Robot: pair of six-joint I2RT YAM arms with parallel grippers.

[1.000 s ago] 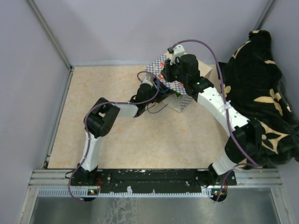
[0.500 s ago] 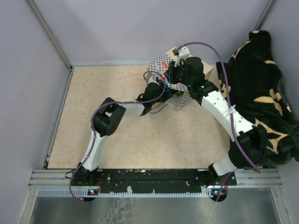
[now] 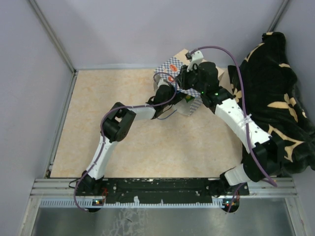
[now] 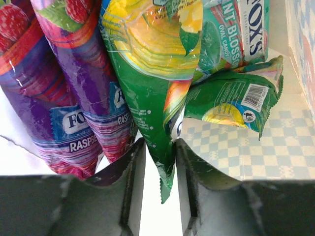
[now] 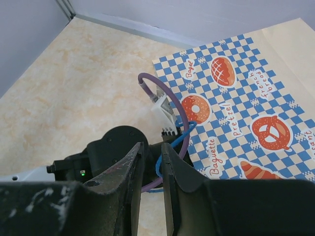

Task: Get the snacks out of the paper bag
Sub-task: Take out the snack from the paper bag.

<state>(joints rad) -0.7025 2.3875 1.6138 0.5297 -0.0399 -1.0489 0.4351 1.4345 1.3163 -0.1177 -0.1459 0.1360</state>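
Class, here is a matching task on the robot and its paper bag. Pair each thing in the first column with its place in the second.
Column one
1. green packet
2. blue cord handle
3. blanket
4. purple packets

Column two
A. heaped at the right side of the table
B. between the fingers of the right gripper
C. its lower tip between the fingers of the left gripper
D. inside the paper bag, left of the green packet in the left wrist view

Pairs: 1-C, 2-B, 3-A, 4-D
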